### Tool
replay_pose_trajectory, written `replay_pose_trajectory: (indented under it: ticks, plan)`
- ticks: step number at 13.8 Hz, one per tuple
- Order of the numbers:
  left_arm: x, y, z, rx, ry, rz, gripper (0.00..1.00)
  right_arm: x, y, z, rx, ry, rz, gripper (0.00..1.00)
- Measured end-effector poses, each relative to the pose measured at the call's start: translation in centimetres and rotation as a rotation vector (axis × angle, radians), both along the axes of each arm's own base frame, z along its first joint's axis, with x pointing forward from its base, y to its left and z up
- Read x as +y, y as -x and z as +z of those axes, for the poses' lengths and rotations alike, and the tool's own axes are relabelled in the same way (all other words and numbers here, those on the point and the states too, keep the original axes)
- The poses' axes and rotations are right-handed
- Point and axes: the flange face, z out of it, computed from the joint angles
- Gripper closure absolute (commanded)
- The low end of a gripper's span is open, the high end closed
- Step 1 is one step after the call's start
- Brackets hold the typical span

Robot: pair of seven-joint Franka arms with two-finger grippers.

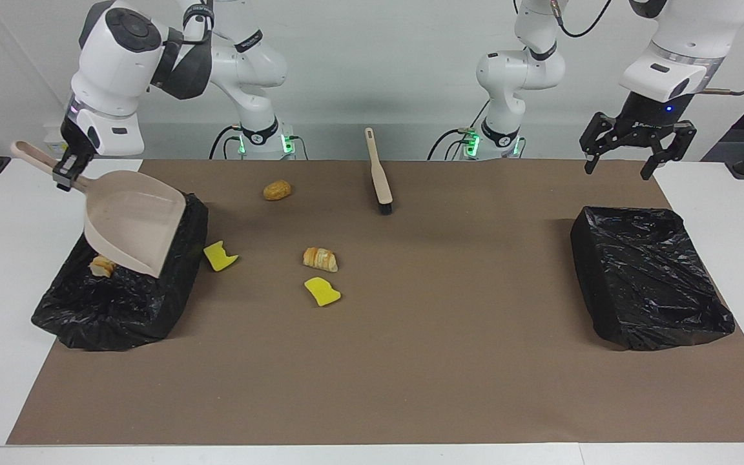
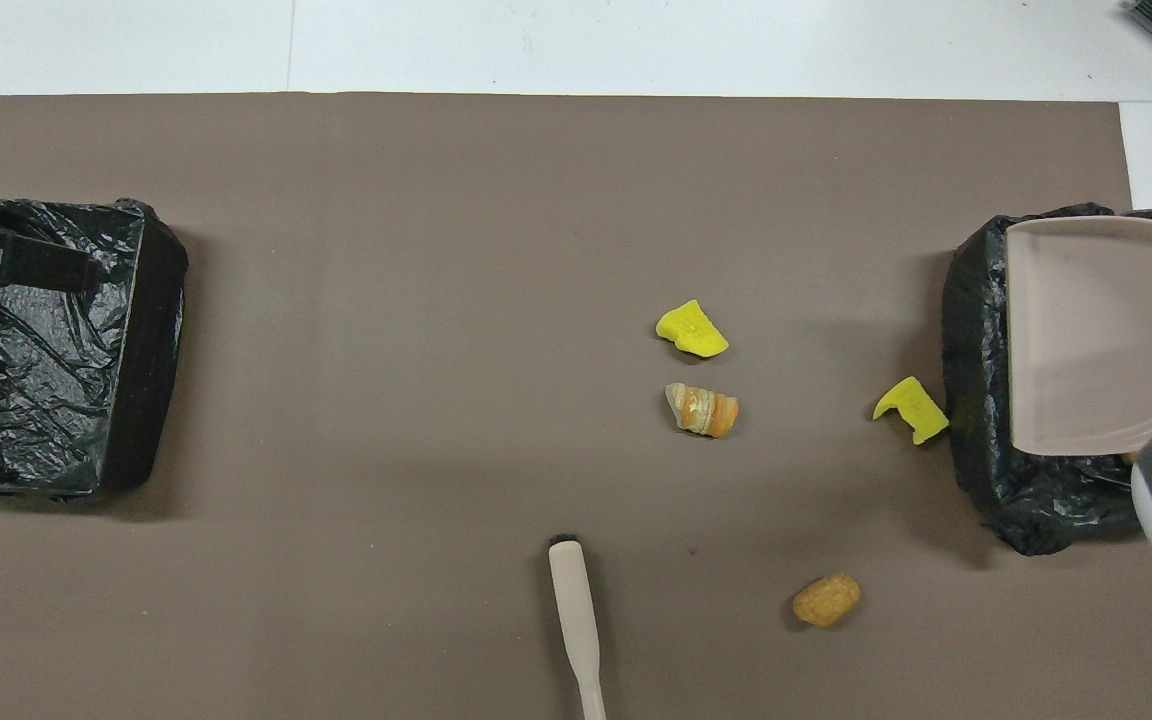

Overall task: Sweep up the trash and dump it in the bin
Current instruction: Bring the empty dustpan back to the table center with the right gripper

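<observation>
Clamped on the dustpan [image 1: 133, 226] handle, right gripper [image 1: 67, 173] holds it over the bin [image 1: 120, 303] at the mat's right-arm end; left gripper [image 1: 637, 145] hangs open; four trash [image 1: 320, 259] pieces lie mid-mat

A lab: robot arms [image 1: 243, 64] at a white table [image 1: 721, 213].

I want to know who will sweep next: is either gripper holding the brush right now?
No: the brush lies alone on the mat, the right gripper holds the dustpan and the left gripper hangs open.
</observation>
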Motion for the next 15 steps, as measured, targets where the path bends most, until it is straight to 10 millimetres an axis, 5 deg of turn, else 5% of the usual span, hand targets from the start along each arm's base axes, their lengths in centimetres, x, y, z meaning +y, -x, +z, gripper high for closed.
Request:
replay_pose_trajectory:
  ticks: [5,10,15]
  plan:
    - [0.0,0.0,0.0,0.0,0.0,0.0,0.0,4.9,0.0,-1.7,-0.037,-0.23,-0.128,1.0]
    - [0.0,0.0,0.0,0.0,0.0,-0.001,0.0,11.0,-0.9,-5.5,-0.069,-0.428,-0.358,1.0]
    - [-0.1,0.0,0.0,0.001,0.0,-0.001,0.0,21.3,-0.7,-9.2,-0.156,-0.508,-0.692,1.0]
